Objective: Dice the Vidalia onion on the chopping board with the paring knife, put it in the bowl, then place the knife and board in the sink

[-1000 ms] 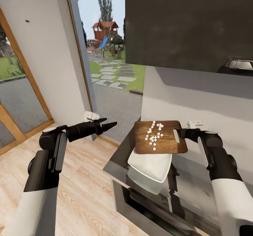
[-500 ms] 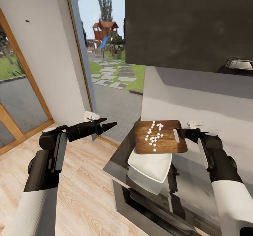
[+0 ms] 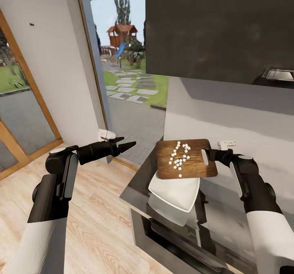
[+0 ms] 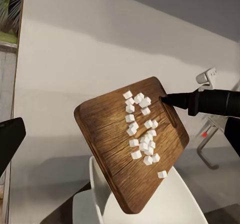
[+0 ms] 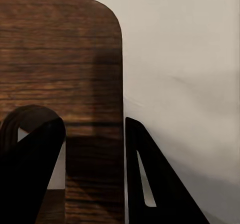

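Observation:
The dark-brown chopping board (image 3: 192,166) (image 4: 112,139) (image 5: 60,59) hangs tilted above the white bowl (image 3: 173,194) (image 4: 167,204), its low edge over the bowl. My right gripper (image 3: 206,155) (image 4: 167,100) (image 5: 82,116) is shut on the board's handle end, one finger through the slot. Several white diced onion pieces (image 3: 179,156) (image 4: 141,134) lie scattered on the board, one (image 4: 162,174) close to the low edge. My left gripper (image 3: 127,144) hovers open and empty over the floor, left of the countertop (image 3: 136,186). The paring knife and the sink basin are out of view.
A chrome tap (image 3: 226,144) (image 4: 206,77) stands behind my right wrist. Glossy black upper cabinets (image 3: 220,29) hang above the white wall. An oven front (image 3: 175,235) sits under the countertop. Pale wood floor (image 3: 102,217) and a large window (image 3: 122,62) lie to the left.
The onion pieces have slid a little down the tilted board, the lowest one nearing its edge. My right gripper has shifted slightly up. The left arm has stayed still.

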